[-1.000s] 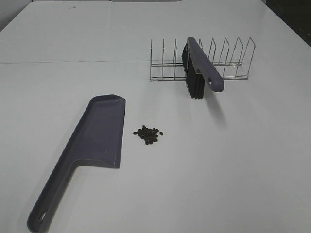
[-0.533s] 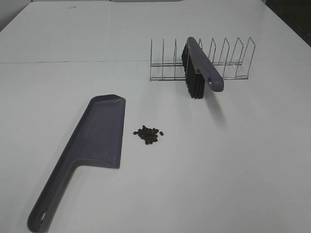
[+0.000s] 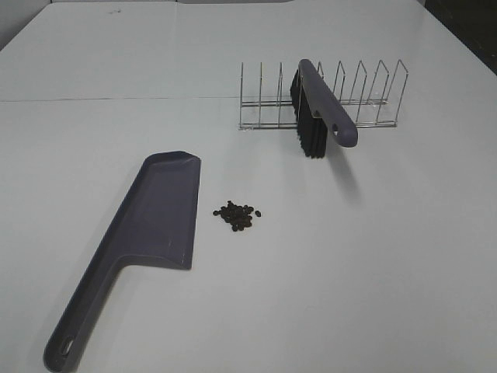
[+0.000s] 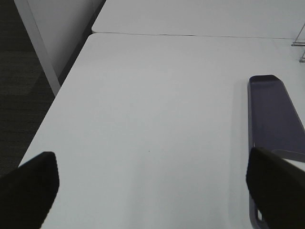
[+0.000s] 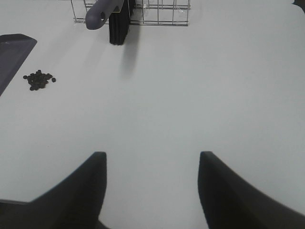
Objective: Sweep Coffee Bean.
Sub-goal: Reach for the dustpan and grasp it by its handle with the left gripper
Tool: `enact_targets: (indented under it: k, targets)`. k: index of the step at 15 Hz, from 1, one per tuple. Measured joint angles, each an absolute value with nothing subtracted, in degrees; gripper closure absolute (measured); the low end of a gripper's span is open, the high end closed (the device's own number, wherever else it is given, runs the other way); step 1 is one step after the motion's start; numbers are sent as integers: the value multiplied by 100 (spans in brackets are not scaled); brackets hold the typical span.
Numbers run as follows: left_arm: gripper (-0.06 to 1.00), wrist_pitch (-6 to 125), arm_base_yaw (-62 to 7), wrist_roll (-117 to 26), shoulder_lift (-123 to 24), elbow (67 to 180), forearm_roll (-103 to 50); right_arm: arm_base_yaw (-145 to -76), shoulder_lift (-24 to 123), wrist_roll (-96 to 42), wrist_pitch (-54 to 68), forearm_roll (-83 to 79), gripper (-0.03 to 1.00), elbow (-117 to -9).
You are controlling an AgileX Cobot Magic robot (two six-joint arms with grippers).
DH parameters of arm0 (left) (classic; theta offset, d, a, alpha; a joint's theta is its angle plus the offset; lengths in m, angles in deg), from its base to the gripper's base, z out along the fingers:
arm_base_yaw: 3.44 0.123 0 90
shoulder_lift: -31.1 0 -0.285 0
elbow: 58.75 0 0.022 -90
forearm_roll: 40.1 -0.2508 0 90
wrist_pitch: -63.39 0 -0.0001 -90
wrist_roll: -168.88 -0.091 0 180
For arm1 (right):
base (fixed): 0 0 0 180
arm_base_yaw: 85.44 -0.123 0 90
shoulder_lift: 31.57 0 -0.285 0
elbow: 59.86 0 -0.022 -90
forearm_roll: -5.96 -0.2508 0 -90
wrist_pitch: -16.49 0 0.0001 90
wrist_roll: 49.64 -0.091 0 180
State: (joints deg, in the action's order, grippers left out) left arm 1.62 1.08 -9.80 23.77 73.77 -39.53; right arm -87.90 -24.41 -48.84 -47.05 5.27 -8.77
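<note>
The coffee bean cluster (image 3: 237,215) lies on the white table just right of the grey-purple dustpan (image 3: 155,217), which rests flat with its handle toward the near edge. A brush (image 3: 318,109) with black bristles and a grey-purple handle stands in a wire rack (image 3: 373,101) further back. Neither gripper shows in the high view. My left gripper (image 4: 151,157) is wide open over bare table, with the dustpan (image 4: 274,109) off to one side. My right gripper (image 5: 152,157) is open and holds nothing; the beans (image 5: 39,79), the brush (image 5: 114,14) and the dustpan's corner (image 5: 14,52) lie well ahead of it.
The wire rack (image 5: 162,14) has several free slots beside the brush. A seam runs across the table (image 3: 116,99) behind the dustpan. In the left wrist view the table's side edge drops to dark floor (image 4: 19,71).
</note>
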Motion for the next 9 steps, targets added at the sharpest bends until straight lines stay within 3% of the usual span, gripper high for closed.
enact_targets:
  k: [9]
  targets:
    - [-3, 162, 108, -849, 2377, 7377, -4090, -8790, -2441, -4884, -4705, 527, 50, -877]
